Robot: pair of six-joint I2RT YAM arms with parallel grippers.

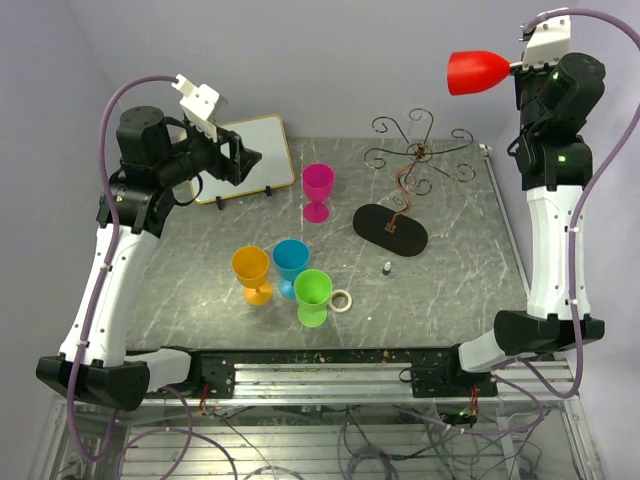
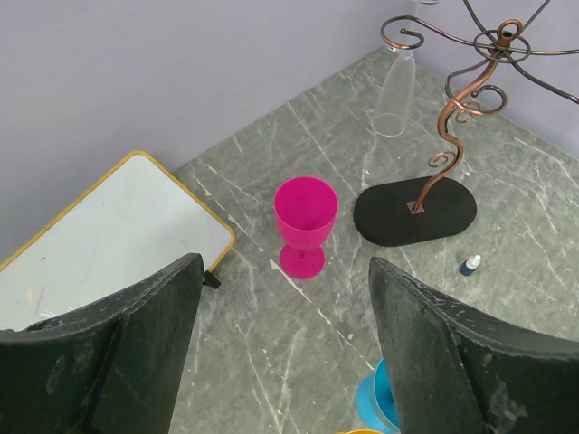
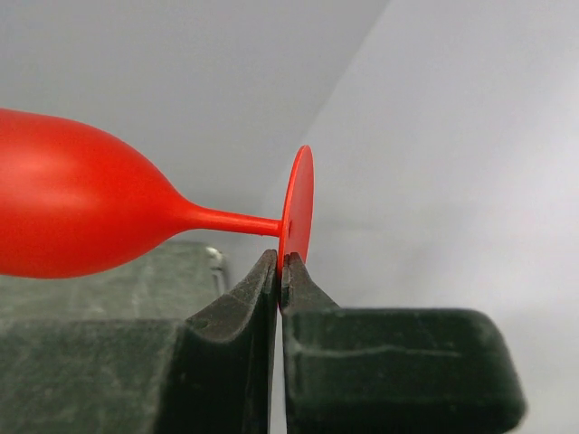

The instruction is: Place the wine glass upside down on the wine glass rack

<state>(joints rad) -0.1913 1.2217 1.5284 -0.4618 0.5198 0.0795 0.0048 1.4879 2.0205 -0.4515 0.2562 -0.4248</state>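
The red plastic wine glass (image 3: 81, 212) is held high at the far right, well above the grey marbled table (image 1: 200, 300). It lies sideways with its bowl pointed left toward the wine glass rack (image 1: 415, 160), a thin dark wire stand with curled hook arms and a flat black oval base. The right gripper (image 3: 280, 271) is pinched tight on the edge of the thin foot disc only; the stem is not grasped. The left gripper (image 2: 285, 334) is spread wide, nothing is held in it, and it is raised over the far left of the table.

The main risk is judged to lie in that narrow edge grip. When the glass is turned bowl-down, it may pivot or slip between the pads, since all its weight is carried on one side of the disc. If it is dropped, the magenta plastic goblet (image 1: 318, 190) beside the rack could be knocked over.

The foot must be slid between the wires of one hook. If it is brought in crooked, the light stand could be pushed or tipped. What appears to be a clear glass (image 2: 395, 90) hanging from one arm could also be struck. The fingers themselves may snag a wire when the disc is seated
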